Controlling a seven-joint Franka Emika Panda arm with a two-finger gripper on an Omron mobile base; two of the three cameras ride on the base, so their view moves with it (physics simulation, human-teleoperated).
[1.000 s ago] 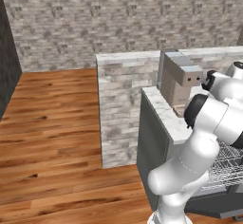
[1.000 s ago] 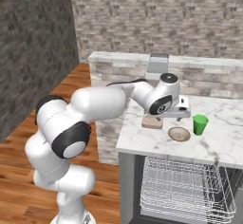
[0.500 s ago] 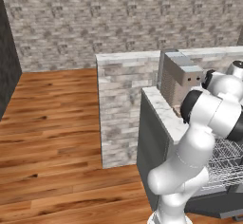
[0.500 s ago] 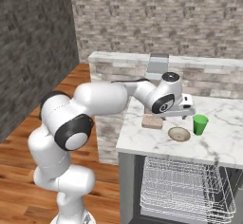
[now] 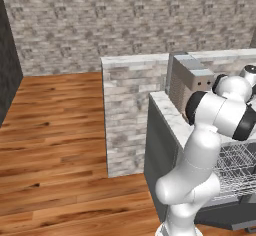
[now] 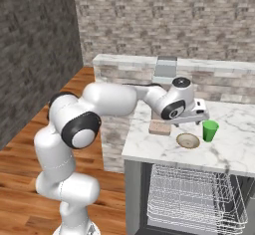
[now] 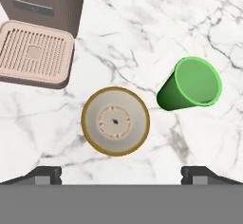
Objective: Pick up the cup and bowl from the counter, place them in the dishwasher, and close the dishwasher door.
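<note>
The green cup (image 7: 190, 85) and the tan bowl (image 7: 115, 121) stand side by side on the marbled counter (image 7: 142, 23), a small gap between them. In the right base view my gripper (image 6: 197, 117) hovers a little above the bowl (image 6: 188, 140) and just left of the cup (image 6: 210, 130). In the hand view my gripper (image 7: 121, 175) is open, its dark fingertips (image 7: 45, 174) spread wide at the lower edge with nothing between them. Below the counter (image 6: 224, 154) the dishwasher's wire rack (image 6: 191, 199) is pulled out. The dishwasher door (image 5: 225, 217) lies lowered under the rack.
A boxy coffee machine (image 5: 187, 82) with a tan square tray (image 7: 35, 54) stands on the counter left of the bowl. Behind it rises a taller stone-brick ledge (image 6: 129, 62). Wooden floor (image 5: 55, 145) spreads out to the left.
My arm has swung slightly to the right along the counter, bringing the gripper closer over the bowl and cup. The jaws stay open. Cup and bowl have not moved.
</note>
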